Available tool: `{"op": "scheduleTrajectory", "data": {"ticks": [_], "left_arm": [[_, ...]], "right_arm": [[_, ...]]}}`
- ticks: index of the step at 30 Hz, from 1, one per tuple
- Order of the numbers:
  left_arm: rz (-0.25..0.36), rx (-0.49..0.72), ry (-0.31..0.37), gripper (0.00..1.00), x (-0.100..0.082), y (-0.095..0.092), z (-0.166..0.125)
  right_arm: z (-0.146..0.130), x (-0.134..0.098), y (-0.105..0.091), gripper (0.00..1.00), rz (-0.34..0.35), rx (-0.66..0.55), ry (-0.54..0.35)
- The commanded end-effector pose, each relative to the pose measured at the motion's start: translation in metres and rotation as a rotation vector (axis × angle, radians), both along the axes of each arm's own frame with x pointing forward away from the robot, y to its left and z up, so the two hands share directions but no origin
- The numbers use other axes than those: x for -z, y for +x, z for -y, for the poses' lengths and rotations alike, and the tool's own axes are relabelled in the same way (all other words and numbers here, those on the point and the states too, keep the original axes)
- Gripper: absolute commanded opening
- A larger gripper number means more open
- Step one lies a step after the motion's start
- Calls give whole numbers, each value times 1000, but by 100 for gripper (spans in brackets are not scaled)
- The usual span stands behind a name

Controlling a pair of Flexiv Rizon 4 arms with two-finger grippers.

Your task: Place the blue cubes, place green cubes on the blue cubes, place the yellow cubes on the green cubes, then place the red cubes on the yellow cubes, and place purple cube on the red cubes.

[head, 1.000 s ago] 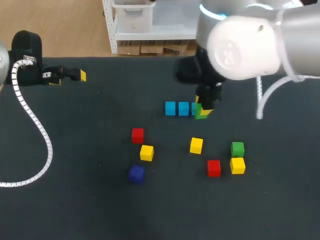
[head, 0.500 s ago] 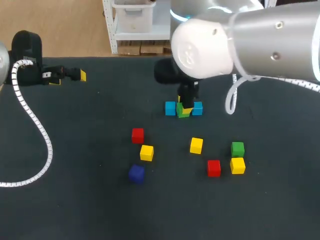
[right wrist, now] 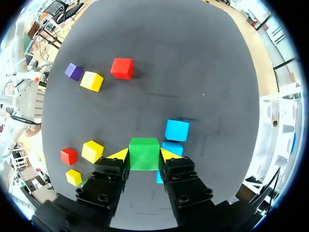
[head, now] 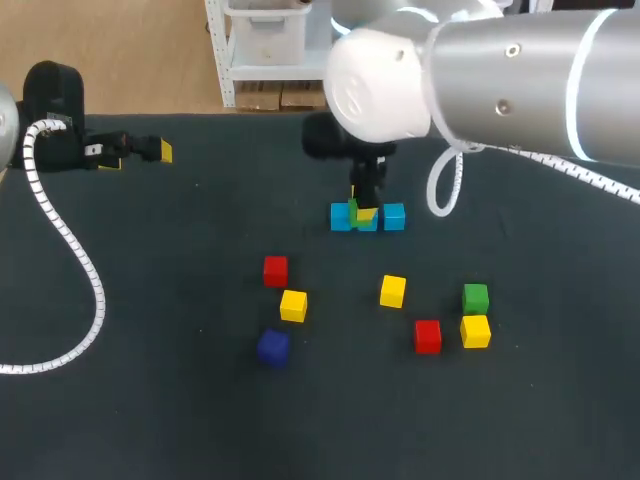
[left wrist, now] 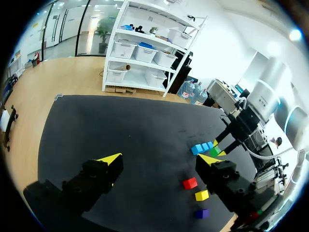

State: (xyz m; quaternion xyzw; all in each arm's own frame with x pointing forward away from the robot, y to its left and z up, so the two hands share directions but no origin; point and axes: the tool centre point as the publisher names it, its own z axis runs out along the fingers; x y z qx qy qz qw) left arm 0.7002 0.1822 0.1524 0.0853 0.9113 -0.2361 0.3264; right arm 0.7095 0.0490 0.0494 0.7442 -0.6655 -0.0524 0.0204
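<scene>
Three blue cubes (head: 394,216) lie in a row on the dark table. My right gripper (head: 362,212) hangs just above the row's left half, shut on a green cube (right wrist: 144,153) that sits between its yellow tips. In the right wrist view the blue cubes (right wrist: 177,130) lie directly under and ahead of the held cube. A second green cube (head: 475,297) rests at the right, and the purple cube (head: 272,346) sits at the front left. My left gripper (head: 150,150) stays open at the far left, holding nothing; its wrist view (left wrist: 161,159) shows the blue row (left wrist: 202,147) far ahead.
Loose on the table are a red cube (head: 275,270) and a yellow cube (head: 293,305) left of centre, a yellow cube (head: 392,291) in the middle, and a red cube (head: 428,336) with a yellow cube (head: 475,331) at the right. My left arm's white cable (head: 70,250) trails along the table's left side.
My right arm has carried the green cube leftward, from the right end of the blue row to above its left half. The left arm has not moved.
</scene>
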Motion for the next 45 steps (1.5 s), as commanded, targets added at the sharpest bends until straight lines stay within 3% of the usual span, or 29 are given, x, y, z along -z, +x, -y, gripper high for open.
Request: {"op": "scheduleTrajectory", "data": {"ticks": [1, 24, 45], "left_arm": [[6, 7, -9, 100, 1, 0, -2], [6, 7, -9, 100, 1, 0, -2], [6, 7, -9, 100, 1, 0, -2]], "right_arm": [[-4, 2, 9, 0, -21, 4, -13], [-11, 14, 28, 0, -35, 56, -22], [-10, 18, 33, 0, -30, 62, -35]]}}
